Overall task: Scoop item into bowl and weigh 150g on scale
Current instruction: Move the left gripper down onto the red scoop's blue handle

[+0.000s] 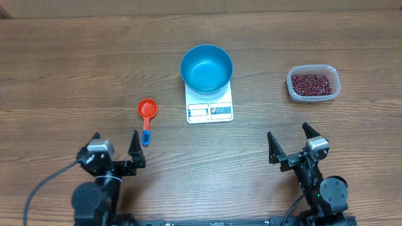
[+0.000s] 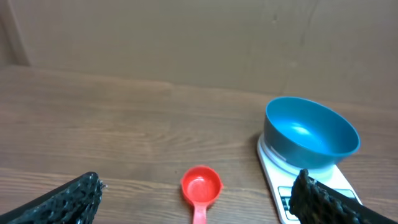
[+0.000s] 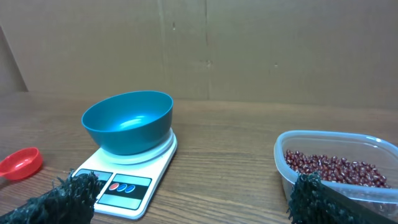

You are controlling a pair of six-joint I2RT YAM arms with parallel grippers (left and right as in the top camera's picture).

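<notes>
Wood-grain tabletop runs under everything, with a plain brown cardboard wall behind it in the wrist views. Dark red-brown beans lie heaped in a clear rounded-rectangle tub, well to the right of the scale in the overhead view and apart from it. On the scale sits the blue bowl, upright, covering the far part of the white platform — the display window and button panel show uncovered along the near edge. Left of the scale, near but not touching, a red measuring scoop lies flat with its cup toward the far side and its handle, blue at the tip, pointing toward the robot. The left gripper hangs nearer the robot than the scale and to its left, just beside the scoop's handle tip, its fingers spread wide with nothing between them. The right gripper hangs nearer the robot than the scale and to its right, short of the tub — its fingers are likewise spread wide, holding nothing.
</notes>
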